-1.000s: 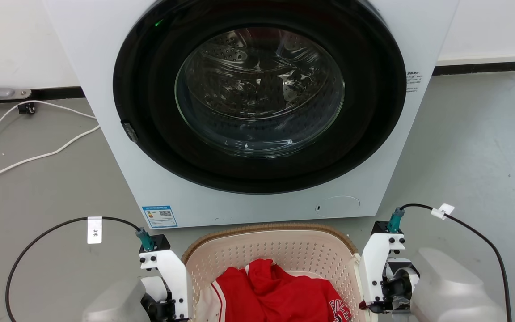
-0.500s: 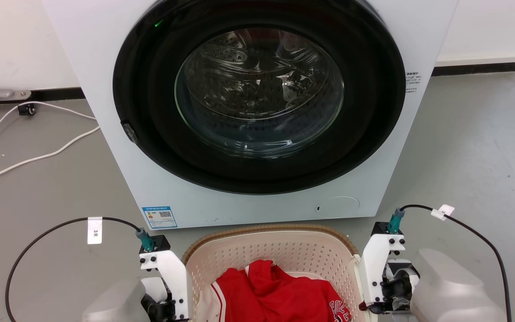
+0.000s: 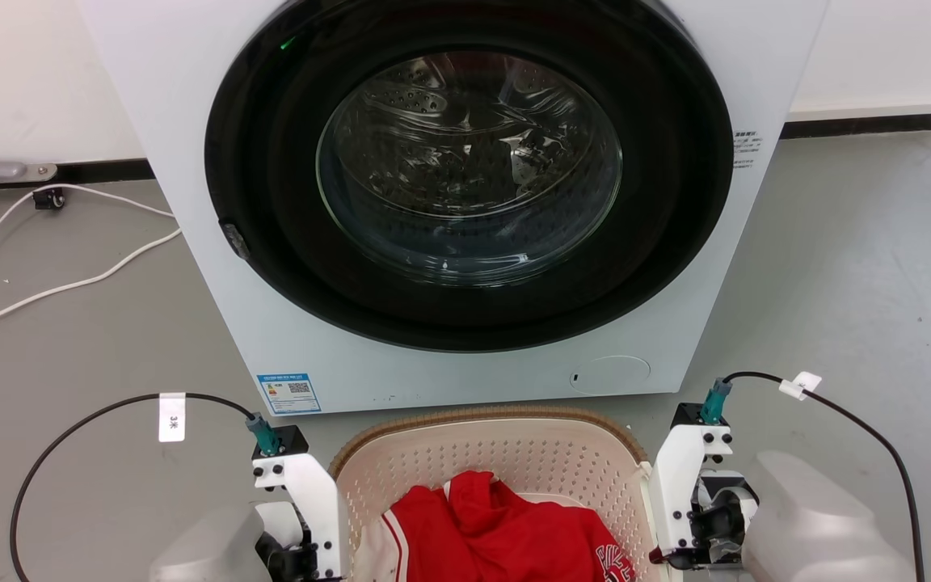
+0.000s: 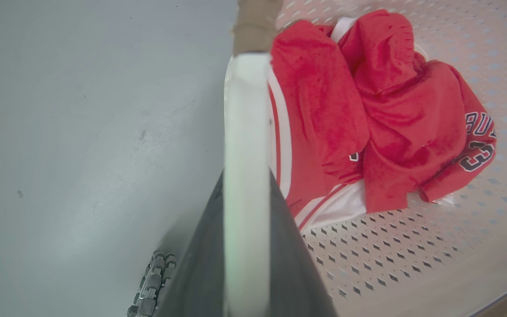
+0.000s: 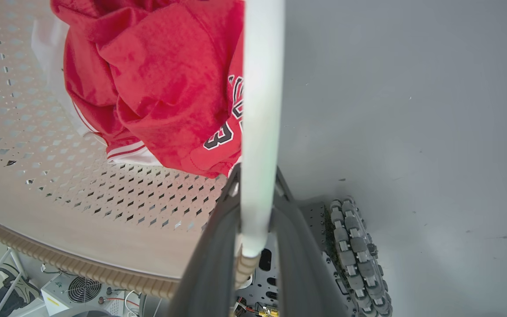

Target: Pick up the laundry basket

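Note:
The laundry basket (image 3: 506, 449), cream and perforated with a brown woven rim, sits at the bottom centre of the head view. A red jersey (image 3: 498, 525) lies inside it. My left gripper (image 4: 247, 185) is shut on the basket's white side edge (image 4: 244, 110), its dark fingers either side of the wall. On the opposite side, my right gripper (image 5: 258, 176) is shut on the other white side edge (image 5: 262, 88). In the head view the two white wrists flank the basket and the fingers are hidden. I cannot tell whether the basket rests on the floor.
A white washing machine (image 3: 191, 162) with its round glass door closed stands just behind the basket. White cables (image 3: 69, 283) trail on the grey floor at the left. My base's wheel (image 5: 354, 246) and a person's shoe (image 5: 11, 281) show under the basket.
The whole head picture has slid down a few pixels. Both grippers keep the same hold at the basket's sides.

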You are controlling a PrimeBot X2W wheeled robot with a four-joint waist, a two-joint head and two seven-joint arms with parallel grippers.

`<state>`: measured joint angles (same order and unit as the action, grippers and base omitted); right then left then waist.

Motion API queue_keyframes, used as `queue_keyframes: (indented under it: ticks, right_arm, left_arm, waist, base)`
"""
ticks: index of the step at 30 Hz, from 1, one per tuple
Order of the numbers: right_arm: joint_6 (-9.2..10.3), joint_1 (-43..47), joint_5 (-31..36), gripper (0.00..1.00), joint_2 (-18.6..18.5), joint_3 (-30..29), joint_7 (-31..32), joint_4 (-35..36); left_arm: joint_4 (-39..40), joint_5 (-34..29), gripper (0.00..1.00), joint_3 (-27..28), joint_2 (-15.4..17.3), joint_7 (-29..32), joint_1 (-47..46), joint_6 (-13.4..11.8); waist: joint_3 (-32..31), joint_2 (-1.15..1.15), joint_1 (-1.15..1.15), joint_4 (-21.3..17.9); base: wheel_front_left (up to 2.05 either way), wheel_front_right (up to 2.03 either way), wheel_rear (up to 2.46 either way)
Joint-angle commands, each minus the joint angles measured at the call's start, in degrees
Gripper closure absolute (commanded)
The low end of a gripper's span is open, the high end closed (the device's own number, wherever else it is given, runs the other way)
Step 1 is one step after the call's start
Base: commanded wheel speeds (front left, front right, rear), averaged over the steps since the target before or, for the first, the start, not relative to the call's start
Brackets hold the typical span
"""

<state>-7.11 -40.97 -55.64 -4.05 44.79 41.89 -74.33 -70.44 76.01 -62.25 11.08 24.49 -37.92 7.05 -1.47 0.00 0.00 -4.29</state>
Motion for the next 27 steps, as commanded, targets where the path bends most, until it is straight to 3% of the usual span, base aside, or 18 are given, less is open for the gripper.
queue_keyframes:
  ticks: [1, 27]
  right_arm:
    - [-0.70, 0.72, -0.27, 1.00, 2.20, -0.22, -0.10, 0.93]
    - [-0.71, -0.04, -1.23, 1.00, 2.18, 0.55, -0.23, 0.93]
  left_arm:
    - [1.09, 0.60, 1.00, -0.06, -2.24, -0.28, -1.02, 0.80]
    - [0.80, 1.28, 1.00, -0.86, -2.08, -0.40, -1.24, 0.80]
  waist:
    - [0.01, 0.00, 0.00, 0.01]
    - [0.25, 0.00, 0.00, -0.27]
  base:
    - [0.00, 0.00, 0.00]
    - [0.00, 0.00, 0.00]
